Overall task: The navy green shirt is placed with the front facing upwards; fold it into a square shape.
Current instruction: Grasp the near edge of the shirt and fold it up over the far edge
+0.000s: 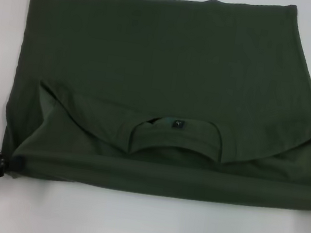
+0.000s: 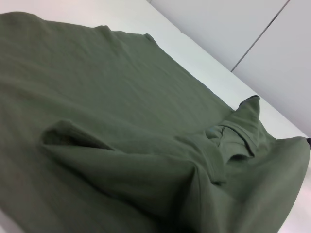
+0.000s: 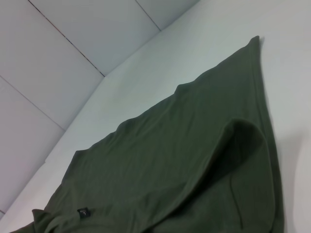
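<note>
On the white table (image 1: 129, 223), a shirt half folded.
The left claw (image 1: 8, 164) pinches the near left corner of the navy green shirt (image 1: 163, 59) (collar folded over, tag showing).

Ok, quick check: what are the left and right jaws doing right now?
Left gripper: at the near left corner of the navy green shirt, apparently pinching its folded edge.
Right gripper: not in view; state cannot be told.

Head camera high, looking steeply down over the whole navy green shirt (image 1: 158, 94) on the white table (image 1: 129, 223), left wrist camera low and close at the shirt's near left corner, right wrist camera low at its right side, all three sharing the collar (image 1: 175, 139).
</note>
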You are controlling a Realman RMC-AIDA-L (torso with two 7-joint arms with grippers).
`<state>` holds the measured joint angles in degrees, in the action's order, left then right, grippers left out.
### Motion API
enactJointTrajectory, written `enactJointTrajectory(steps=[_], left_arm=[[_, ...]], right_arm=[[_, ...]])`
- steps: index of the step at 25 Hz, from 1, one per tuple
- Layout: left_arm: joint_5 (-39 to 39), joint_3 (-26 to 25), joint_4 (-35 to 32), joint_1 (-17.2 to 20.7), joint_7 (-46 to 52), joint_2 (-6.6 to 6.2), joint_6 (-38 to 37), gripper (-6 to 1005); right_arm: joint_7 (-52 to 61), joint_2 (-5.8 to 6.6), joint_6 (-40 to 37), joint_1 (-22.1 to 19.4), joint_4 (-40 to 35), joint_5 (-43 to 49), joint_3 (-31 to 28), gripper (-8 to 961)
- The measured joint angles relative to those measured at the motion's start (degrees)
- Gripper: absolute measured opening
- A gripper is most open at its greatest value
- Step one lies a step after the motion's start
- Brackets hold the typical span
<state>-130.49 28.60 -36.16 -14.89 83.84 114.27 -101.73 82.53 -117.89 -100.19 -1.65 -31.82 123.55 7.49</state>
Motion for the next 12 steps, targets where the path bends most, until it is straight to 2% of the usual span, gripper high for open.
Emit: enactJointTrajectory(steps=[9,12], left_arm=[[0.2,-0.3,-0.2,-0.3,-0.3,-0.32,-2.5,19],[0.5,-2.9,-0.5,-0.5,-1.7,-0.73,-4.9,20]], right_arm=[[-0.2,0.04,-0.8,0.0,-0.6,0.6,0.1,22],[-0.7,0.04,-1.7,0.0,-1.1,0.5,-0.6,21]])
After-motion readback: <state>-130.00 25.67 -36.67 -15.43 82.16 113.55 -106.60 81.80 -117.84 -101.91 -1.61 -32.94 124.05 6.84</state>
